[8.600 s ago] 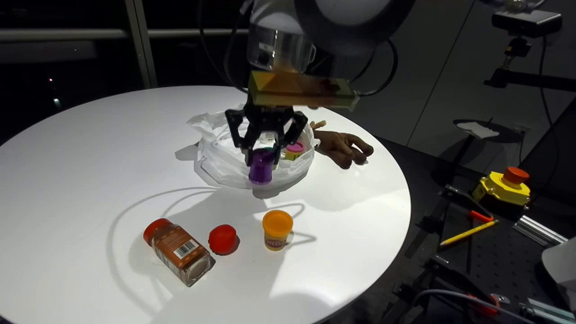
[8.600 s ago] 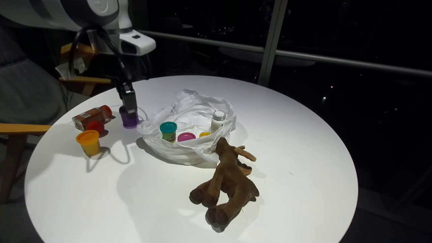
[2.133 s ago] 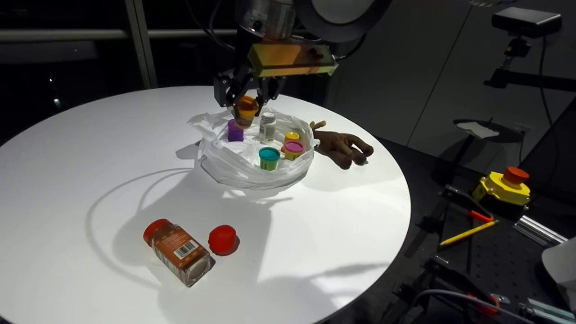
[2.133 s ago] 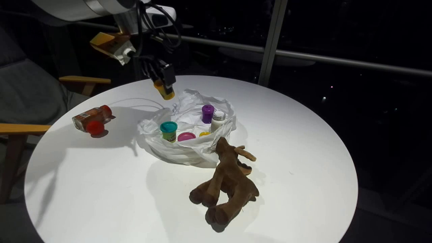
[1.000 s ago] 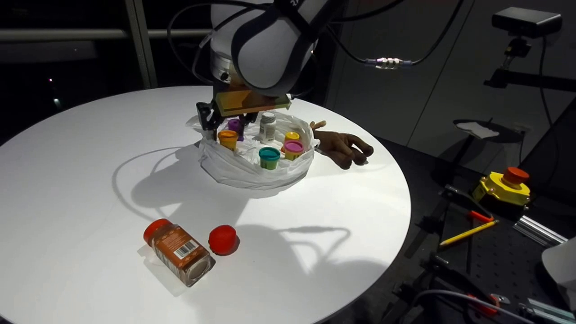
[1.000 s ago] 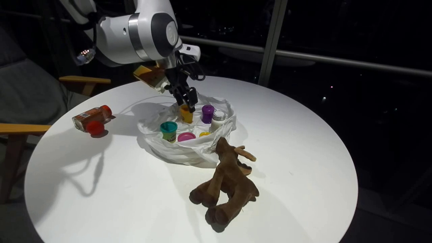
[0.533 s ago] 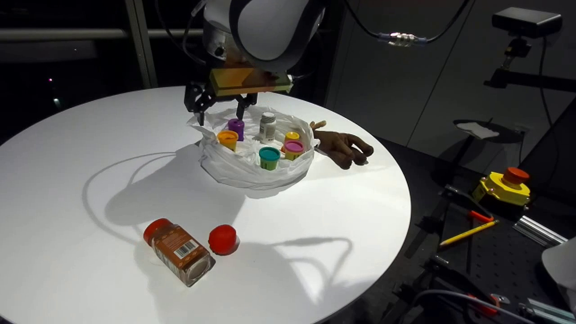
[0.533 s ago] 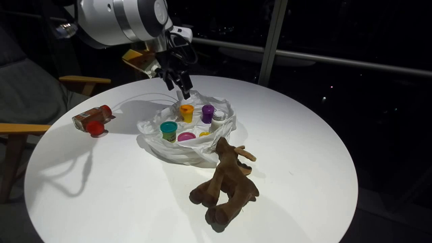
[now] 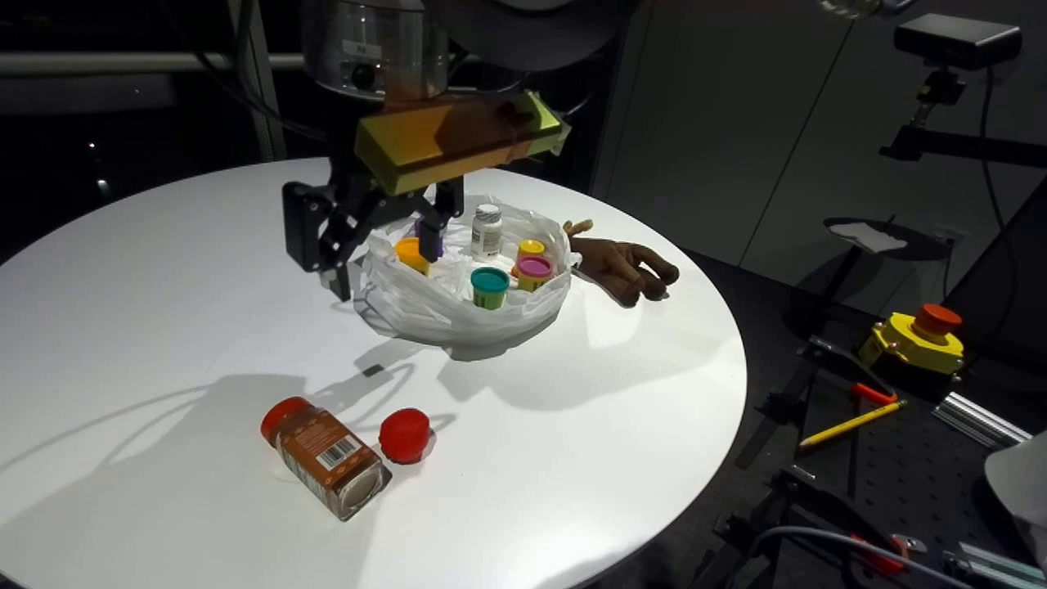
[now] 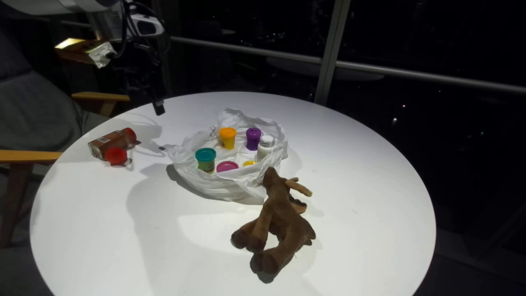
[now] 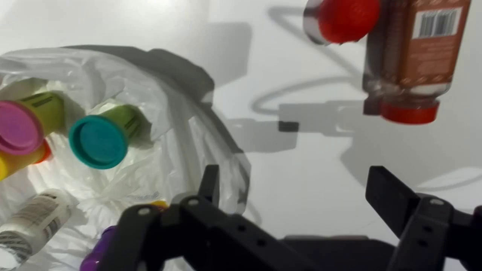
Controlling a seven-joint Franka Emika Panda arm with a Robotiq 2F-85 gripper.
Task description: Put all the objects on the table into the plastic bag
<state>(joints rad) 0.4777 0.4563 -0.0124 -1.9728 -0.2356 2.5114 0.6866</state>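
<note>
Currently, gripper point(image 11: 293, 180): fingers parted, nothing between them; raised over the tabletop point(image 10: 361, 205), one fingertip overlapping the edge of the plastic bag point(image 9: 442, 315) in the wrist view.
Inside the bag: orange tub point(image 10: 227, 138), purple tub point(image 10: 253, 139), white bottle point(image 9: 485, 236), teal-lidded tub point(image 10: 205, 160), pink-lidded tub point(image 9: 534, 270), yellow-lidded tub point(image 9: 530, 248).
Outside the bag: spice jar point(image 9: 327, 458) lying on its side; red ball point(image 9: 405, 435) just beside it; plush moose point(image 10: 283, 218) across the bag from both.
Step, as judged: a pick of the jar or the ball is due; which first is not established.
Ball hazard: may roll towards the tabletop's edge; cause, a finger brushing it during descent on the jar, or an off-centre pinch.
Jar hazard: probably rigid and smooth, so liable to swivel or slip; cause, a hold near one end instead of mid-body.
Bag hazard: thin, crumpled wall may snag and drag, toppling tubs; cause, a fingertip or load crossing the rim too low.
Tub hazard: teal-lidded and orange tubs could be knocked; cause, the jar dropped from height into a crowded bag.
Moose hazard: limp legs may trail outside; cause, bulk against limited room. Head overlaps the bag in an exterior view, contact uncertain; a tug could shift the bag.
</note>
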